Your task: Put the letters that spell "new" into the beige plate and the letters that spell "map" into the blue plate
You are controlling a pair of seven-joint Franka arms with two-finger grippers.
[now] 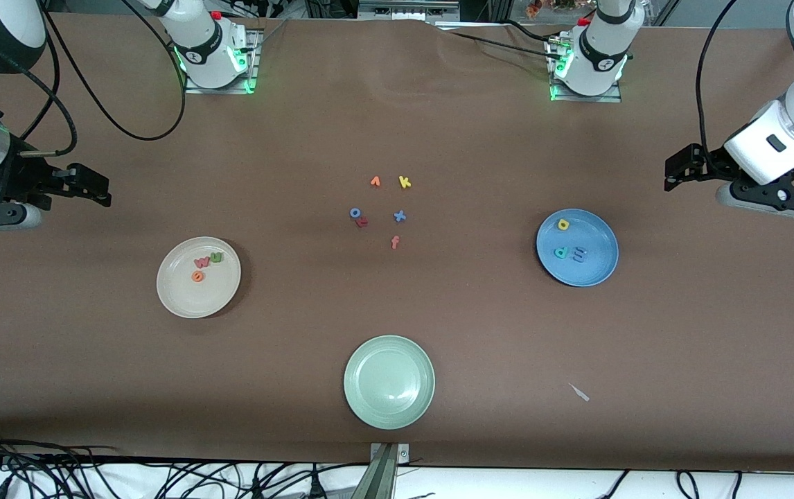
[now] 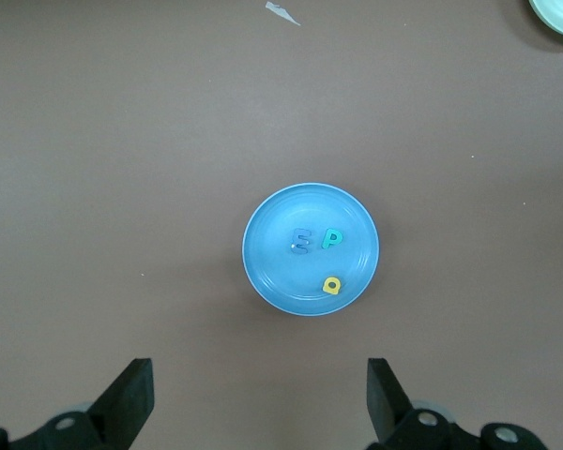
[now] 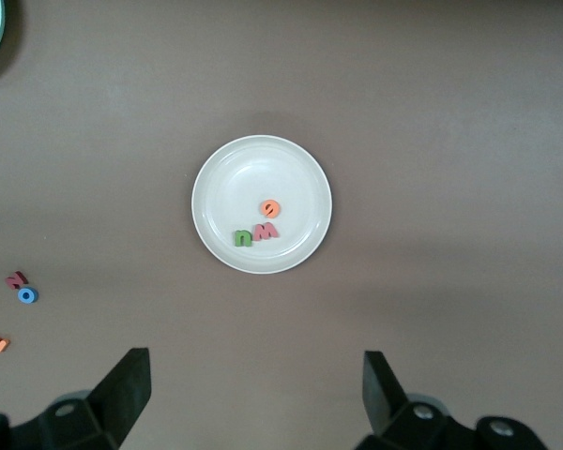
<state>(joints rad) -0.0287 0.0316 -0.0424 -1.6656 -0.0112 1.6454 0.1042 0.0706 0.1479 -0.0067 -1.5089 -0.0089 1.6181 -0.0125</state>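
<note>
The beige plate (image 1: pixel 189 299) (image 3: pixel 253 169) holds the green n (image 1: pixel 215 258) (image 3: pixel 242 238), the pinkish-red w (image 1: pixel 201 263) (image 3: pixel 266 231) and the orange e (image 1: pixel 197 276) (image 3: pixel 270 208). In the blue plate (image 1: pixel 592 274) (image 2: pixel 281 220) lie the yellow a (image 1: pixel 563 224) (image 2: pixel 331 285), the teal p (image 1: pixel 561 252) (image 2: pixel 330 240) and the periwinkle m (image 1: pixel 578 254) (image 2: pixel 301 242). My left gripper (image 1: pixel 675 173) (image 2: pixel 260 394) hangs open and empty over bare table at the left arm's end. My right gripper (image 1: pixel 95 187) (image 3: pixel 256 389) hangs open and empty over the right arm's end.
Loose letters lie mid-table: a small orange letter (image 1: pixel 375 181), a yellow letter (image 1: pixel 404 181), a blue o (image 1: pixel 355 213), a small red letter (image 1: pixel 362 222), a blue x (image 1: pixel 400 216), a pinkish-red f (image 1: pixel 395 242). A pale green plate (image 1: pixel 389 409) sits nearer the front camera, a white scrap (image 1: pixel 579 392) beside it.
</note>
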